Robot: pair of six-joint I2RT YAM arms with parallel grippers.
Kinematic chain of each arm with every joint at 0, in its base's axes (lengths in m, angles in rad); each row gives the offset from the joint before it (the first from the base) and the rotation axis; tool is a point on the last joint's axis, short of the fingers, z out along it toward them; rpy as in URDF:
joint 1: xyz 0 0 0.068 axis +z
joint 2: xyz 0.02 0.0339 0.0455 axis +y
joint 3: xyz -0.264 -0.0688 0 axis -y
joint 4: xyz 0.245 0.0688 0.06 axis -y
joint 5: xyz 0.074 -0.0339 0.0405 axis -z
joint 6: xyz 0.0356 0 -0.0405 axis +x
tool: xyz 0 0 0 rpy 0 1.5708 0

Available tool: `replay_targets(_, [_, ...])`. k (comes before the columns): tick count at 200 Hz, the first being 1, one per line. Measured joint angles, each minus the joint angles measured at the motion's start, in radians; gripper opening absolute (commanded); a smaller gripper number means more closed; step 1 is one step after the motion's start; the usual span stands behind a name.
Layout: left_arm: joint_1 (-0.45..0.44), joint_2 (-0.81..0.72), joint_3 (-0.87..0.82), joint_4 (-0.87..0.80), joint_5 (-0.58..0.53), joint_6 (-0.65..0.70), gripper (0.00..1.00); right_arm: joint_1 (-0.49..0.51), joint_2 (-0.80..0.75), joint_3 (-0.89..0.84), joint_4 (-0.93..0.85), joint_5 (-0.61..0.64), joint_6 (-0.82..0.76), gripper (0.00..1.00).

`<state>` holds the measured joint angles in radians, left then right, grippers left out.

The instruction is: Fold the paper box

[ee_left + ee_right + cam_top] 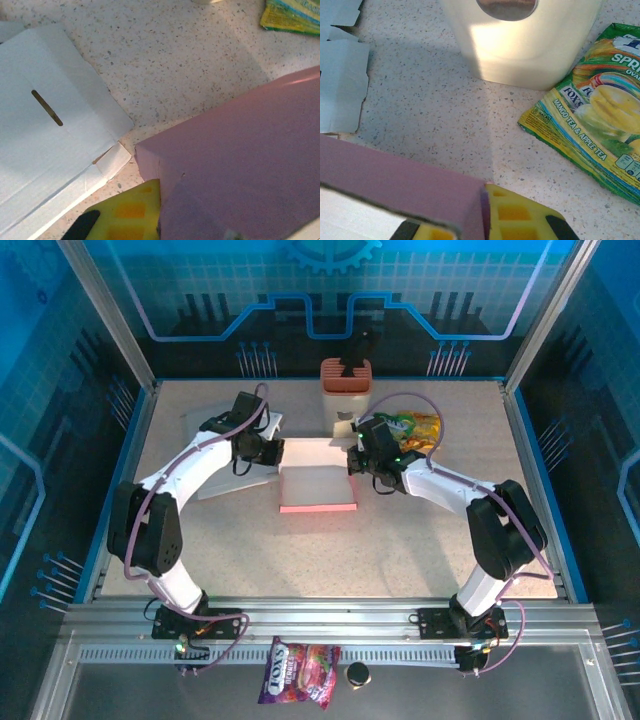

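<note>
We see the pink paper box (318, 478) lying near the middle of the speckled tabletop (420, 540), between the two arms. Its floor is pale and a raised pink edge runs along its near side.

The left gripper (272, 453) is at the box's left wall. In the left wrist view its yellow finger pad (130, 212) lies right against the outside of the pink panel (240, 170), and we read that gripper as pressed together on that wall.

The right gripper (355, 462) is at the box's far right corner. In the right wrist view the pink wall (400, 185) runs between its yellow pads (520, 212), so it is pinching that wall.

A flat white cardboard sheet with a slot (45, 135) lies just left of the box. A cream container with an orange lid (346, 390) stands behind the box. A green and yellow candy packet (595, 120) lies beside the container.
</note>
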<state>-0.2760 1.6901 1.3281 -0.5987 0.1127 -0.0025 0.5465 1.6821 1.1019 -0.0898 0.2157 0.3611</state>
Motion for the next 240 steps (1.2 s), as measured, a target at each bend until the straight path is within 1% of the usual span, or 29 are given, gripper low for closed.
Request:
replay_targets(26, [0.0,0.014,0.01,0.002,-0.004,0.0,0.0,0.0,0.003,0.005,-0.005,0.0,0.0,0.0])
replay_targets(52, [0.0,0.015,0.012,0.002,-0.011,-0.036,0.0,0.001,0.004,0.007,-0.007,0.001,0.004,0.0])
replay_targets(114, [-0.015,0.038,0.051,0.028,-0.062,-0.227,0.0,0.004,0.051,0.077,-0.021,0.044,0.083,0.0])
replay_targets(149, [-0.016,0.054,0.047,0.108,-0.068,-0.306,0.0,0.002,0.055,0.069,0.027,0.07,0.11,0.0])
replay_targets(167, [-0.016,0.053,0.014,0.172,-0.068,-0.322,0.0,0.002,0.045,0.016,0.098,0.076,0.11,0.0])
replay_targets(193, [-0.031,0.039,-0.091,0.282,-0.065,-0.337,0.0,0.004,0.012,-0.094,0.212,0.076,0.106,0.0])
replay_targets(240, [-0.064,-0.05,-0.27,0.44,-0.066,-0.34,0.0,0.023,-0.037,-0.227,0.341,0.103,0.088,0.0])
